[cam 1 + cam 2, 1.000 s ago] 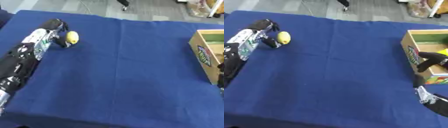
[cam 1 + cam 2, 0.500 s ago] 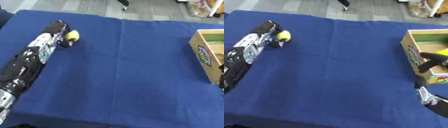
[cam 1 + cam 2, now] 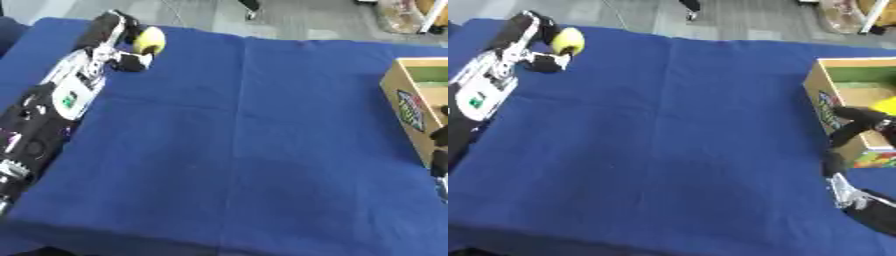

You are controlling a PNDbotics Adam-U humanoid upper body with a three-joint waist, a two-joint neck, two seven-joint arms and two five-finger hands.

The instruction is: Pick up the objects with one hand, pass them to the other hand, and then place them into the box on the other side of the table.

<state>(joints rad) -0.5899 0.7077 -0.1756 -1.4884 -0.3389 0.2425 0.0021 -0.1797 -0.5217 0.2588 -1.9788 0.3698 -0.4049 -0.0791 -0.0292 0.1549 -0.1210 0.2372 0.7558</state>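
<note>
A small yellow round object (image 3: 149, 40) is at the far left of the blue table (image 3: 245, 140), near its back edge. My left hand (image 3: 528, 31) is curled round it, fingers behind and thumb (image 3: 131, 61) below, and the left arm stretches up along the table's left side. On the right stands the cardboard box (image 3: 826, 96). My right hand (image 3: 857, 122) hovers by the box's near wall with relaxed fingers and holds nothing. Another yellow thing (image 3: 885, 105) lies inside the box.
A colourful item (image 3: 875, 159) shows at the box's lower corner. Grey floor and some furniture legs lie beyond the table's far edge. A fold line runs down the middle of the blue cloth.
My left hand has closed round the yellow object and carried it up and farther toward the back edge. The right hand has stayed by the box.
</note>
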